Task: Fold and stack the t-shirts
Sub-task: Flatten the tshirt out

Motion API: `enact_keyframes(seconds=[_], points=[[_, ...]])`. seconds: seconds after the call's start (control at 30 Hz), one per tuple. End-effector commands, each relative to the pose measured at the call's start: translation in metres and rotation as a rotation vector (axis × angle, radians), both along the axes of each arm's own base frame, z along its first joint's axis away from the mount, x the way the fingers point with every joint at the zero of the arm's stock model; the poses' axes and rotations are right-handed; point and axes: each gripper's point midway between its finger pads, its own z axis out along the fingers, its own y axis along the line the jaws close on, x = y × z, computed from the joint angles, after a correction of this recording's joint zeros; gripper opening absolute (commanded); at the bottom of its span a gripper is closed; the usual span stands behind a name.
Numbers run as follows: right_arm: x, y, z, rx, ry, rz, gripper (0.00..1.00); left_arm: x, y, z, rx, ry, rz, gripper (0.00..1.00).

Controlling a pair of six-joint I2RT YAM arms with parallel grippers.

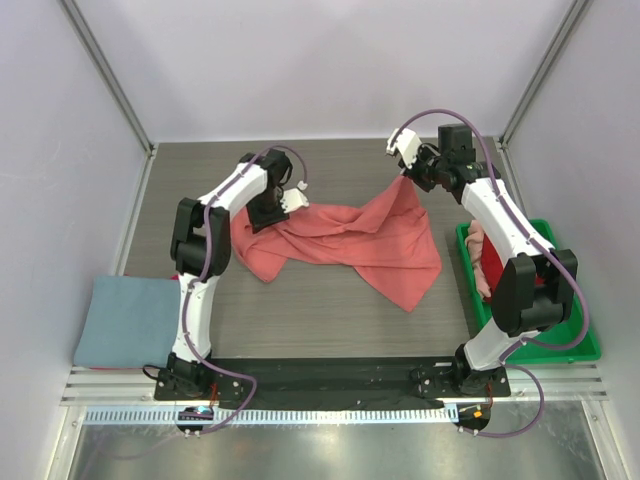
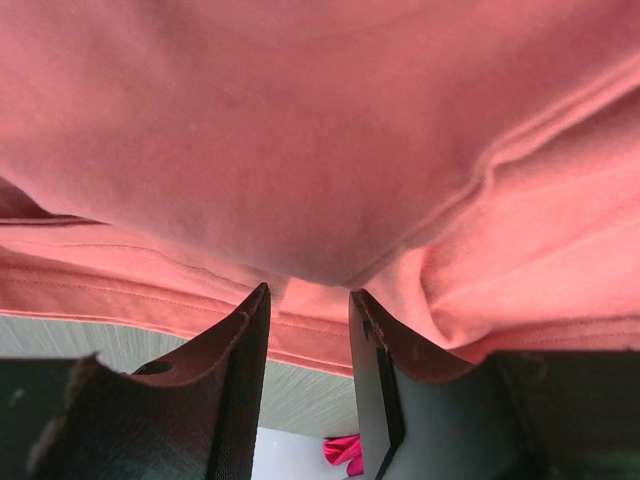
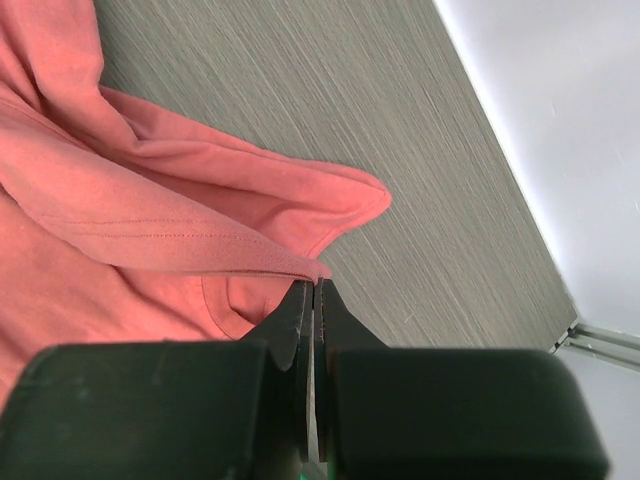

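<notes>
Salmon-red cloth t-shirt (image 1: pixel 350 240) lies crumpled mid grey counter (image 1: pixel 340 310). R fingers (image 3: pixel 292 325) pinched tight on its far-right corner, lifted. L fingers (image 2: pixel 240 370) part-open at its left edge, gripping nothing.

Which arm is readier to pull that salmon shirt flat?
Probably the right: the right gripper is shut on the salmon-red t-shirt at its edge, while the left gripper sits at the cloth, fingers apart, seemingly gripping nothing.
</notes>
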Motion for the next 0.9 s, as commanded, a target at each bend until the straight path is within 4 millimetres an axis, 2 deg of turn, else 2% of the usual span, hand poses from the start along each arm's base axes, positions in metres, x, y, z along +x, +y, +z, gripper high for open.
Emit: enact_keyframes(seconds=[0.0,0.27,0.37,0.47,0.5,0.6,0.7,0.8,0.83,0.87], points=[[0.002,0.005,0.023,0.017,-0.070,-0.002,0.01,0.018,0.000,0.006,0.002,-0.075,0.029,0.38],[0.002,0.007,0.020,0.018,-0.060,-0.004,0.01,0.033,0.001,-0.004,0.022,-0.117,0.060,0.38],[0.001,0.008,0.020,0.019,-0.059,-0.003,0.01,0.038,-0.001,-0.004,0.018,-0.131,0.069,0.34],[0.002,0.009,0.019,0.022,-0.057,-0.005,0.01,0.043,-0.002,-0.002,0.015,-0.151,0.081,0.25],[0.002,0.009,0.020,0.024,-0.059,-0.007,0.02,0.044,-0.002,-0.003,0.016,-0.150,0.086,0.16],[0.001,0.009,0.019,0.027,-0.055,-0.009,0.01,0.048,-0.003,0.000,0.009,-0.166,0.102,0.01],[0.002,0.009,0.020,0.029,-0.060,-0.012,0.01,0.052,-0.004,0.005,0.000,-0.187,0.116,0.00],[0.007,0.007,0.029,0.040,-0.088,-0.040,0.01,0.063,-0.001,0.028,-0.018,-0.264,0.151,0.00],[0.012,0.002,0.036,0.051,-0.106,-0.096,0.01,0.070,-0.001,0.052,-0.051,-0.325,0.187,0.00],[0.024,-0.001,0.053,0.081,-0.176,-0.143,0.01,0.078,0.004,0.068,-0.071,-0.373,0.221,0.00]])
